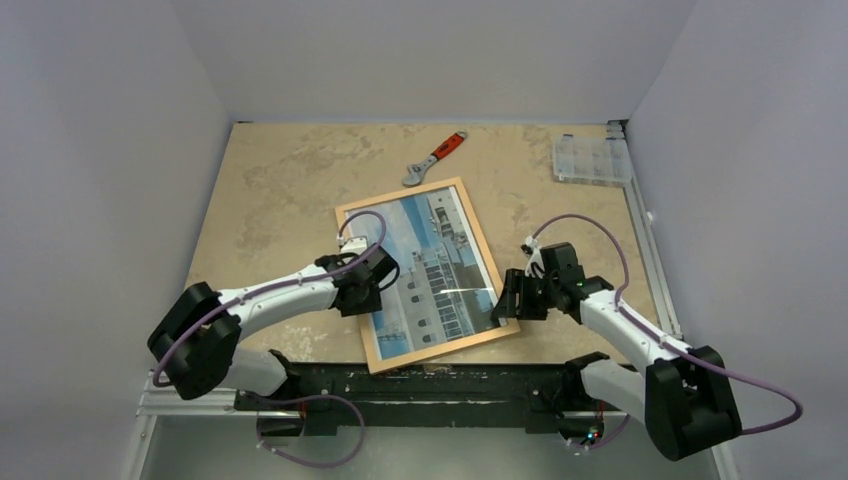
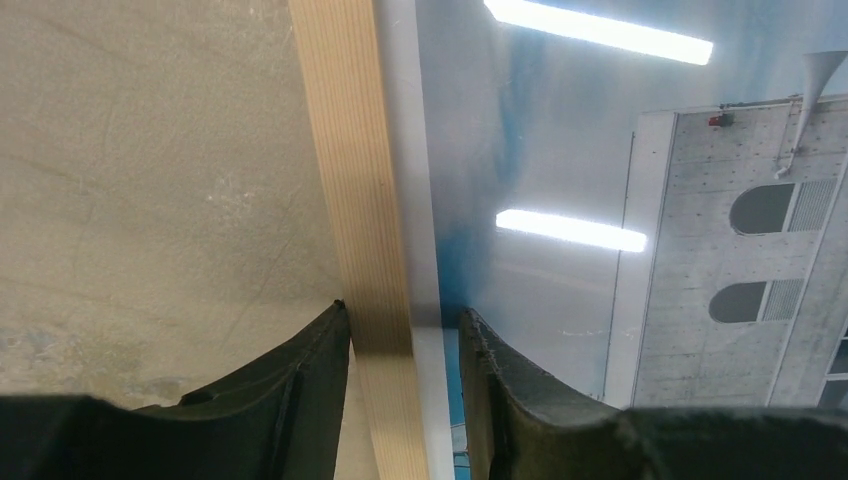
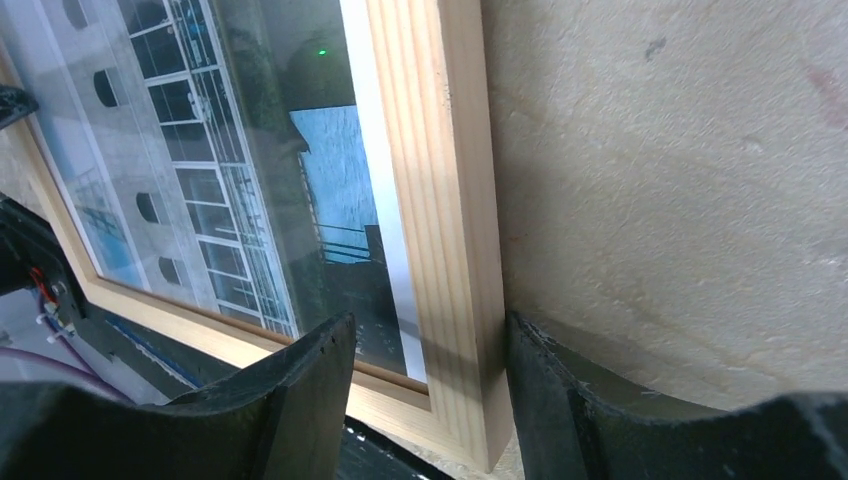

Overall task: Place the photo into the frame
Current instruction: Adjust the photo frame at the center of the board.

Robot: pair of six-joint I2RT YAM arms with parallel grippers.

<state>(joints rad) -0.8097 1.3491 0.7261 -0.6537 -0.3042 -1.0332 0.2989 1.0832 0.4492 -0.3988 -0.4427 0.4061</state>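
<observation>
The frame (image 1: 400, 197), thin light wood strips with clear glazing, lies flat and skewed in the middle of the table. The photo (image 1: 435, 265) of a white multi-deck building under blue sky shows inside it. My left gripper (image 1: 368, 280) straddles the frame's left strip (image 2: 350, 150). Its outer finger touches the wood and its inner finger stands over the photo (image 2: 560, 130), a gap away. My right gripper (image 1: 508, 300) straddles the right strip (image 3: 430, 150) near the near corner. Its outer finger is against the wood and its inner finger over the glazing (image 3: 200, 150), apart from the strip.
An orange-handled wrench (image 1: 435, 158) lies beyond the frame. A clear plastic compartment box (image 1: 590, 158) sits at the far right corner. The black rail (image 1: 420, 385) runs along the near edge, and the frame's near corner reaches it. Grey walls enclose three sides.
</observation>
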